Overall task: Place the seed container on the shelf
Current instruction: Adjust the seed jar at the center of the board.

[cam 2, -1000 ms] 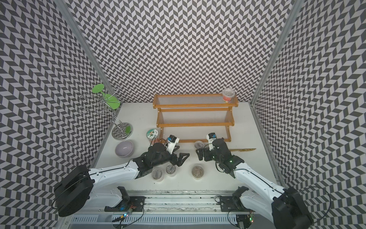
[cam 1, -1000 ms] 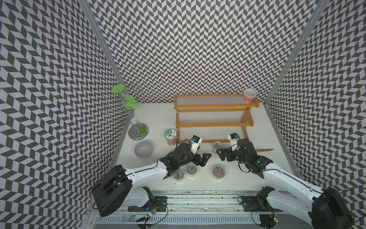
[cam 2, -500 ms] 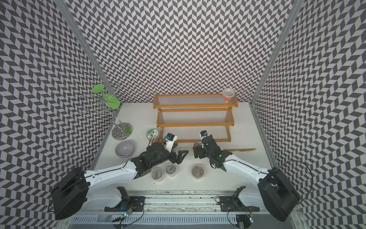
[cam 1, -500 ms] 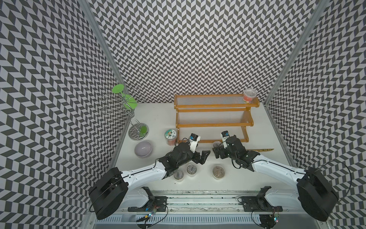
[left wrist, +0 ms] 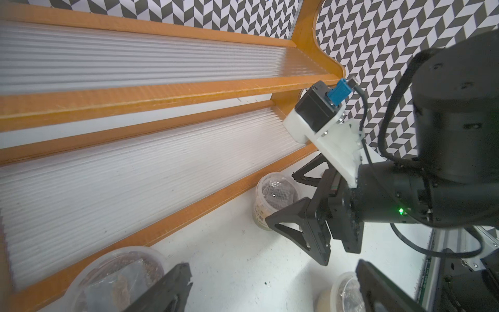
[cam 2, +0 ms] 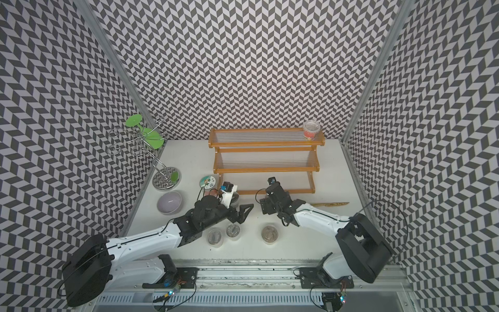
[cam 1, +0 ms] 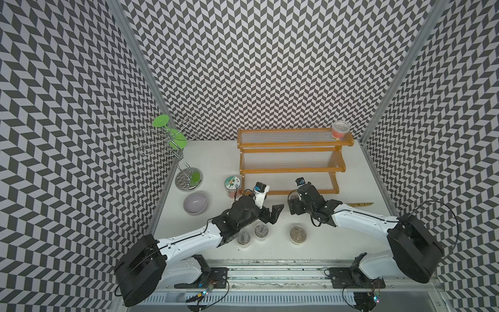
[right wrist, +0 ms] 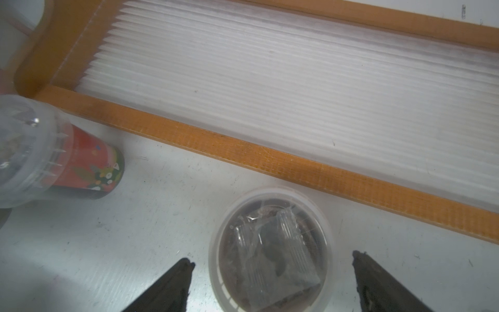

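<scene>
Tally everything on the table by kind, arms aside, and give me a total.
Shelf: 1
Tubs: 7 (one on the top tier, one with a picture lid, two by the front rail, three nearer the arms' bases)
Wire stand: 1
Bowl: 1
Wooden knife: 1
Total: 11

Both top views high, looking down, wrist views close, both facing shelf (left wrist: 167, 93)
</scene>
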`<state>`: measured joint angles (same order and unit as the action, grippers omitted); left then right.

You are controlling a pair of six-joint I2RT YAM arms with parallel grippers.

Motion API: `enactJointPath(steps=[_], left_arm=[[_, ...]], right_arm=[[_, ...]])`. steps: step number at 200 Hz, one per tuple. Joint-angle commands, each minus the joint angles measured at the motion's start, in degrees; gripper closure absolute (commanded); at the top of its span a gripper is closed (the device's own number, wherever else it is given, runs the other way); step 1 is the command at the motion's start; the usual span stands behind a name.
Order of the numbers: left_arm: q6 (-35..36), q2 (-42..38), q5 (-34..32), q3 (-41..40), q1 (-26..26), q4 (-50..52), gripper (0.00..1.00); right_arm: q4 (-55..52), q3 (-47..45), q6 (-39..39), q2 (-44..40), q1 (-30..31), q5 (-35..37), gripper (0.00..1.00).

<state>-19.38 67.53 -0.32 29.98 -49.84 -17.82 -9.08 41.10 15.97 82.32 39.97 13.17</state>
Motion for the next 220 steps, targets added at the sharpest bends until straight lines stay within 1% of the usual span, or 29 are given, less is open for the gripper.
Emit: enactJointPath(steps=[1, 20, 77, 169, 220], left_arm=[[0.28, -0.82, -0.44, -0.35, 0.22, 0.25, 0.01], [-0.03, -0.82, -0.39, -0.41, 0.27, -0.03, 0.00], [-0.40, -0.35, -0.07, -0.44, 0.27, -0.28, 0.00], [-0.75, -0.17, 0.05, -1.15, 0.36, -0.81, 0.00], [-0.71, -0.18, -0.03, -1.25, 0.35, -1.06, 0.00]], right_arm=[[-0.08, 1.73, 2.91, 0.15, 0.15, 0.62, 0.07], [1.04, 1.13, 4.73, -0.24, 0.05, 0.80, 0.09], [-0.67, 3.13, 5.97, 1.87, 0.04, 1.71, 0.12], [-0.49, 3.37, 7.11, 3.68, 0.03, 0.03, 0.16], [-0.71, 3.12, 7.22, 3.30, 0.04, 0.44, 0.18]])
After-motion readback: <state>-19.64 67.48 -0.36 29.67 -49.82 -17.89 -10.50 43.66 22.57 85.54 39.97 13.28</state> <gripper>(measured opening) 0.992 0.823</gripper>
